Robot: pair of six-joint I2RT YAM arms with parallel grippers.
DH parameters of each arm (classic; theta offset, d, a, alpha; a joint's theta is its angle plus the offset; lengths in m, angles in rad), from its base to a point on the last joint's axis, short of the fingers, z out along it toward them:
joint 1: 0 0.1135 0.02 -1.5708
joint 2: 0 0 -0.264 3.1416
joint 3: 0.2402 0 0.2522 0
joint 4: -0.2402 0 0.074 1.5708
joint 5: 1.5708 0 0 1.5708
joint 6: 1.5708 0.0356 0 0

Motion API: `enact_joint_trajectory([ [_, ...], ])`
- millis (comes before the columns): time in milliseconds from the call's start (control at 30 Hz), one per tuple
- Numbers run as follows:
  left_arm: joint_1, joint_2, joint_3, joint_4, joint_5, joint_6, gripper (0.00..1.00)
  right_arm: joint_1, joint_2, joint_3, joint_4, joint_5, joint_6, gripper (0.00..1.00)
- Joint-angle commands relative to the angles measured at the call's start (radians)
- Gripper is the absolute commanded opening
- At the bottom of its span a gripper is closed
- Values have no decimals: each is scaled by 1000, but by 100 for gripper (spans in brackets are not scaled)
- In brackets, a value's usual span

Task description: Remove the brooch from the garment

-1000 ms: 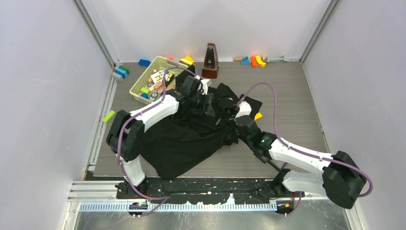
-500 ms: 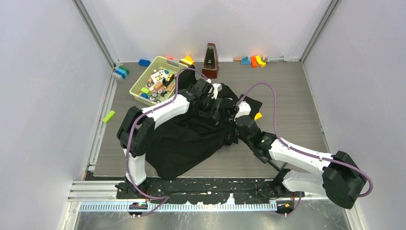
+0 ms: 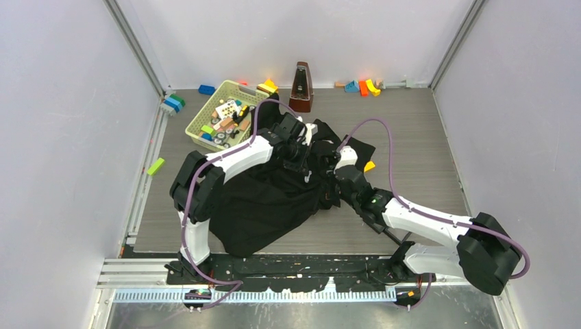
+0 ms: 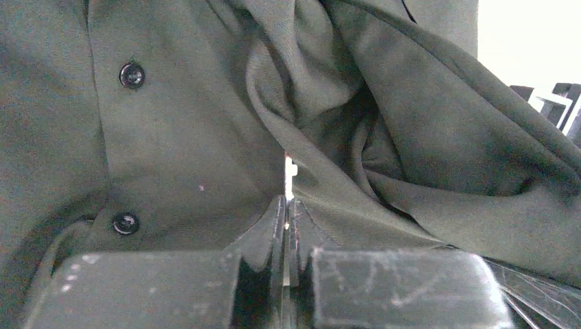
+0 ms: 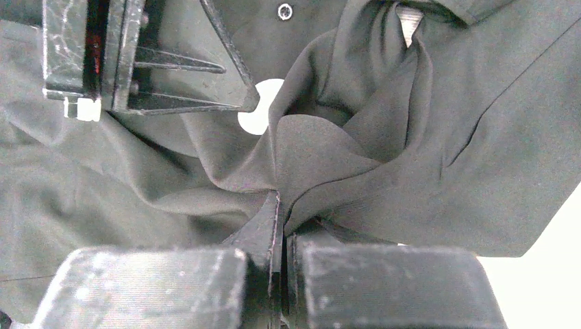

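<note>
The black buttoned garment (image 3: 267, 199) lies crumpled mid-table. My left gripper (image 3: 303, 164) sits over its upper part. In the left wrist view its jaws (image 4: 288, 205) are shut on a thin pale sliver (image 4: 290, 171), seen edge-on. In the right wrist view a pale round disc, the brooch (image 5: 257, 116), shows at that gripper's tip, washed out and partly hidden by cloth. My right gripper (image 3: 330, 154) is just to the right, shut (image 5: 281, 205) on a raised fold of the garment (image 5: 356, 157).
A yellow-green basket (image 3: 205, 116) of small toys stands at the back left, with a brown metronome (image 3: 300, 88) behind the garment. Loose coloured blocks lie along the back wall (image 3: 363, 87), at the left edge (image 3: 155, 166) and beside the garment (image 3: 370, 166).
My left arm has moved a little right and down, its gripper still close to the right gripper. The right arm has barely moved.
</note>
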Motion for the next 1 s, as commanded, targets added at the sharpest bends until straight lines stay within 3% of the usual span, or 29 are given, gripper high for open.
enact_joint_trajectory([
  [0, 4, -54, -7, -15, -1, 38, 0, 1, 15, 19, 51, 14, 32, 1],
  [133, 12, -104, -53, -7, -7, 40, 0, 1, 47, 13, 58, -8, 59, 1],
  [367, 69, -207, -143, 31, -1, 15, 0, 1, 154, 59, -2, -16, 88, 10],
  [433, 87, -234, -164, 41, 10, 9, 0, 1, 184, 75, -30, -19, 99, 17],
  [533, 111, -273, -190, 48, 38, 4, 0, 1, 209, 75, -42, -17, 113, 37],
  [700, 152, -322, -233, 67, 110, -27, 0, -2, 198, 89, -78, 2, 132, 48],
  [767, 176, -342, -255, 85, 151, -50, 0, -5, 185, 106, -101, 0, 138, 55],
  [833, 191, -359, -274, 95, 178, -69, 0, -11, 171, 124, -120, -27, 146, 70],
  [967, 206, -385, -292, 84, 188, -90, 0, -22, 132, 169, -132, -69, 183, 80],
])
